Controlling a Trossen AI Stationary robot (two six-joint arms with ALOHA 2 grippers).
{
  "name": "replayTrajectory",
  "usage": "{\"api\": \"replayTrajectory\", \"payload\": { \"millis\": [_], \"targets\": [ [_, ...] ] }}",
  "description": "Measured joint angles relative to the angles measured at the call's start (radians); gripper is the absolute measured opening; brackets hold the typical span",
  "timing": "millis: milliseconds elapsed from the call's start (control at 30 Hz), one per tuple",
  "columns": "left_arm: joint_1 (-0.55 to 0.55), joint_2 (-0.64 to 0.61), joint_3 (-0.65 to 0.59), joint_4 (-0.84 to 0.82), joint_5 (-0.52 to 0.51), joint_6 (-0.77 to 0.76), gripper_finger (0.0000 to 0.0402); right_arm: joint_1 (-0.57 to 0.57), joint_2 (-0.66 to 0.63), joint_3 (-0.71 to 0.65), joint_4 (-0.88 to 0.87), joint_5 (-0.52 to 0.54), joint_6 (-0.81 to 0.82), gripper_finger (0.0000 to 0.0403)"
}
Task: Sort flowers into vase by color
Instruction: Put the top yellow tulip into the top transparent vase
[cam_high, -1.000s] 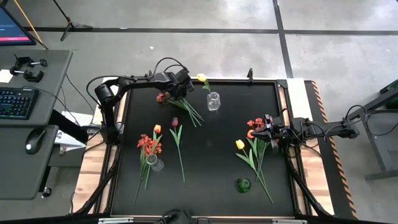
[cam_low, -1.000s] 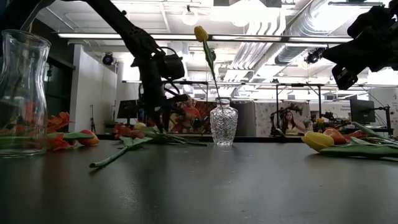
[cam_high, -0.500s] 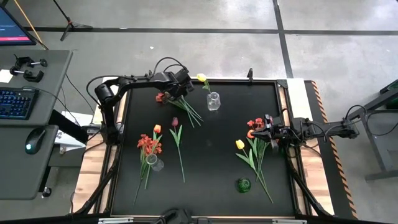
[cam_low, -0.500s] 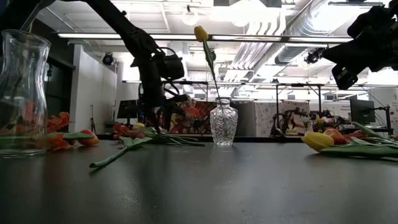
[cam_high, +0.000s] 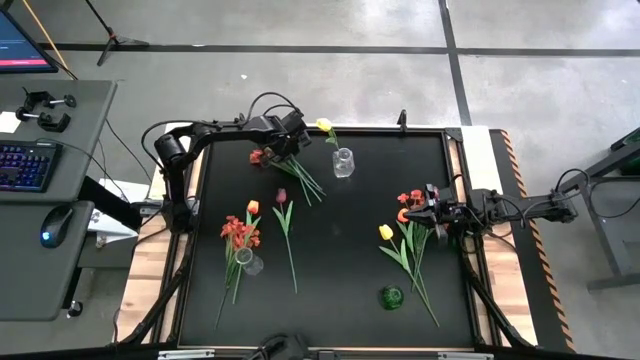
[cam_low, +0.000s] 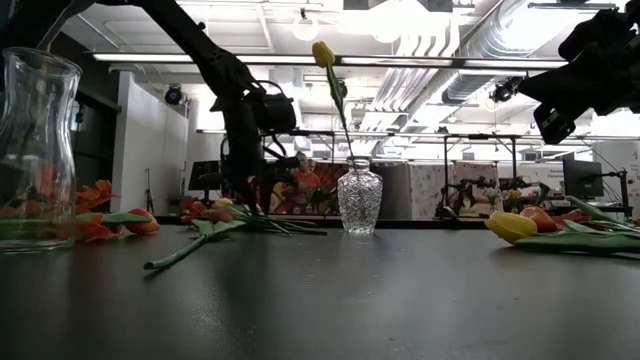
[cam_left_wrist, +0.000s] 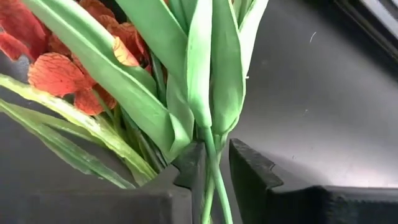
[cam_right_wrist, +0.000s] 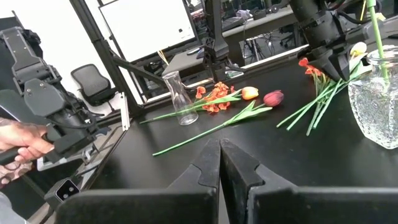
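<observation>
Over at about eleven o'clock on the black table (cam_high: 340, 240), the left gripper (cam_high: 283, 152) is down on a bunch of red flowers (cam_high: 266, 156), its two dark fingers (cam_left_wrist: 252, 177) clamped around the green stems (cam_left_wrist: 211, 186), with the leaves fanning out just past them. The bunch lies flat, its stems trailing toward the middle of the table.

Just beside it, at twelve o'clock, a cut-glass vase (cam_high: 343, 162) stands upright with a single yellow tulip (cam_high: 323, 125) in it, the head leaning out toward the left arm. From table height that yellow head (cam_low: 322, 53) sits high above the vase (cam_low: 359, 197).

At three o'clock the right gripper (cam_high: 432, 213) hangs over a second pile of flowers: red heads (cam_high: 411, 199) right next to it, a yellow one (cam_high: 386, 232) nearer the centre, stems running toward five o'clock. Its fingers (cam_right_wrist: 239, 168) are pressed together with nothing between them.

A tall clear vase (cam_high: 250, 262) at eight o'clock stands empty beside orange-red blooms (cam_high: 238, 230). Beside that, an orange tulip (cam_high: 253, 207) and a dark maroon tulip (cam_high: 281, 196) lie loose on the table. A small green vase (cam_high: 391, 296) sits at five o'clock, well apart from the rest.

Beyond the table edge, a person's hand (cam_right_wrist: 22, 143) grips some dark equipment.
</observation>
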Motion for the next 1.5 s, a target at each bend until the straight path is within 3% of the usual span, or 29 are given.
{"api": "replayTrajectory", "payload": {
  "millis": [467,933,1100,1500],
  "targets": [
    [0.003,-0.01,0.0,0.003,-0.023,0.011,0.0005,0.0,0.0,0.0,0.0,0.0,0.0,0.0],
    [0.035,-0.106,0.0,0.019,-0.108,0.082,0.0001,0.0,0.0,0.0,0.0,0.0,0.0,0.0],
    [0.028,-0.129,0.001,0.052,-0.111,0.151,0.0001,0.0,0.0,0.0,0.0,0.0,0.0,0.0],
    [-0.112,-0.137,0.001,-0.084,-0.117,0.384,0.0,0.0,0.0,0.0,0.0,0.0,0.0,0.0]
  ]
}}
